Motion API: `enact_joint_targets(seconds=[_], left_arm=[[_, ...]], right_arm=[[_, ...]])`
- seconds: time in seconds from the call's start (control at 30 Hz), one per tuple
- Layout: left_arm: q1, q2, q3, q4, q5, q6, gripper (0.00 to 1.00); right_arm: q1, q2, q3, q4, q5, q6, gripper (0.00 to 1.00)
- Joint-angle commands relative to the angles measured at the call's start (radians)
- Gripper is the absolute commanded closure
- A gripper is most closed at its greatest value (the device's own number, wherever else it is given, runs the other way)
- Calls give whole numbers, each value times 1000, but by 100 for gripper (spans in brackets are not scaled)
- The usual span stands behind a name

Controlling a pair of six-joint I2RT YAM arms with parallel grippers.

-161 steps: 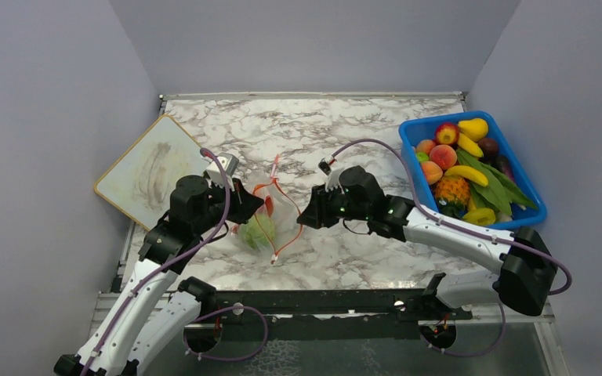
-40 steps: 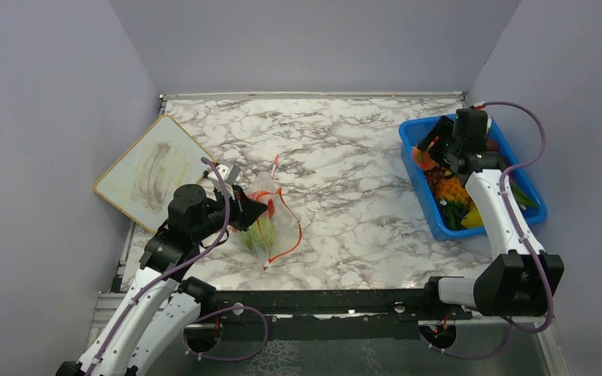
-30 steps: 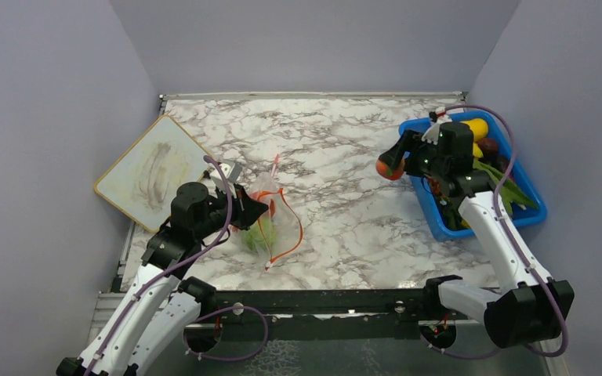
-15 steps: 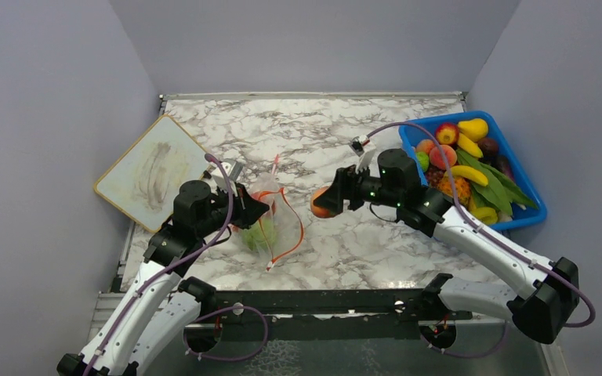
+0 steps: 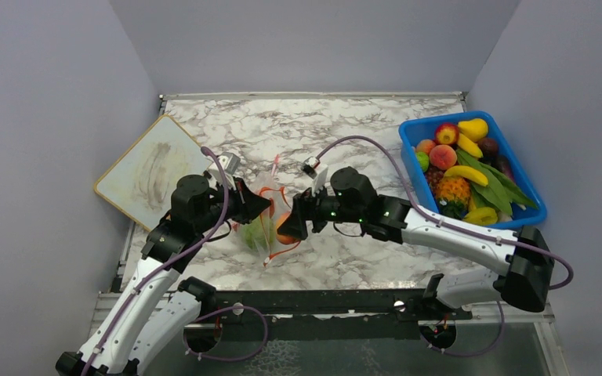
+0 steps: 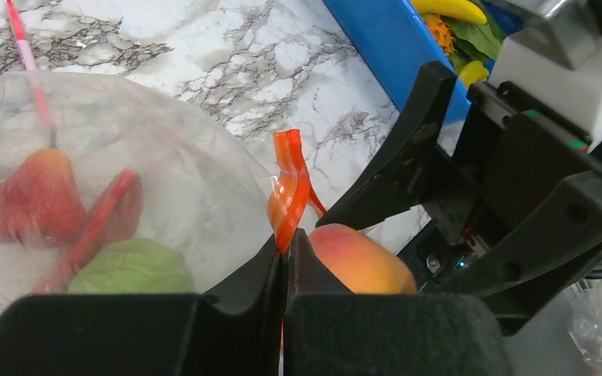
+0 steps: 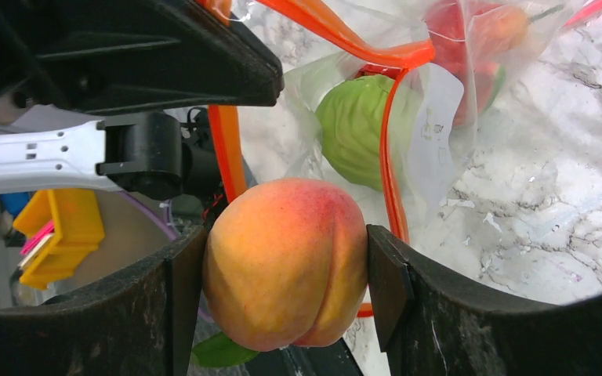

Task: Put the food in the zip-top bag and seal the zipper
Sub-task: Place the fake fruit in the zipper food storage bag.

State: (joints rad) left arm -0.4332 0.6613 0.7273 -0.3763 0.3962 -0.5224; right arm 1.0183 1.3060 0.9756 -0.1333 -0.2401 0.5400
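A: State of the left gripper [image 6: 284,252]?
B: Clamped on the zipper [image 6: 290,188] — fingers pressed together, with the orange strip pinched between them and curling up past the tips. Holding one side of the mouth of the bag [image 6: 165,157] that way.
A: And the right gripper [image 7: 286,265]?
B: Closed around a peach [image 6: 357,262], one finger [image 7: 168,305] on each flank, pressed against its skin from left and right. Reaching in from the right, well above the table [image 5: 360,141].
A: Whereabouts of the peach, then?
B: Right at the mouth of the bag, just beside the left gripper. From the right wrist view, in front of the orange loop rather than clearly through it; hard to tell more than that.
A: Contents of the bag?
B: A green round one [image 7: 357,125] low down, a red fruit [image 6: 35,200] with a stalk above it, and a thin red slice [image 6: 98,223] between the two, all behind the clear film. Resting by its bottom on the marble.
A: Zipper sealed?
B: No — gaping, bowed into an open loop.
A: Rest of the food?
B: Heaped in the blue bin [image 5: 407,145] at the right edge, well apart from the bag.
A: Anything else?
B: A pink stick [image 6: 23,47] just beyond the bag's far corner, and a pale board [image 5: 149,168] lying at the left edge of the table.
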Motion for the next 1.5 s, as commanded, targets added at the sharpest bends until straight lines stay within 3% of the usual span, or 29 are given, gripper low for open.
enact_joint_targets(seconds=[0.0,0.5,0.63,0.87,1.07,1.27,1.47], left_arm=[[3,6,49,12,54,-27,100],[1,-1,60,15,98,-76,100],[1,-9,66,15,105,-80,100],[1,-29,47,13,77,-67,100],[2,-22,44,13,69,-54,100],[1,-13,57,12,63,-44,100],[2,-18,53,12,62,-50,100]], right_arm=[[34,51,59,37,111,-17,52],[40,109,38,202,313,-2,47],[40,129,20,264,335,25,37],[40,90,50,161,343,25,23],[40,38,81,21,344,17,19],[39,7,109,-106,328,7,24],[40,-6,84,-186,411,23,46]])
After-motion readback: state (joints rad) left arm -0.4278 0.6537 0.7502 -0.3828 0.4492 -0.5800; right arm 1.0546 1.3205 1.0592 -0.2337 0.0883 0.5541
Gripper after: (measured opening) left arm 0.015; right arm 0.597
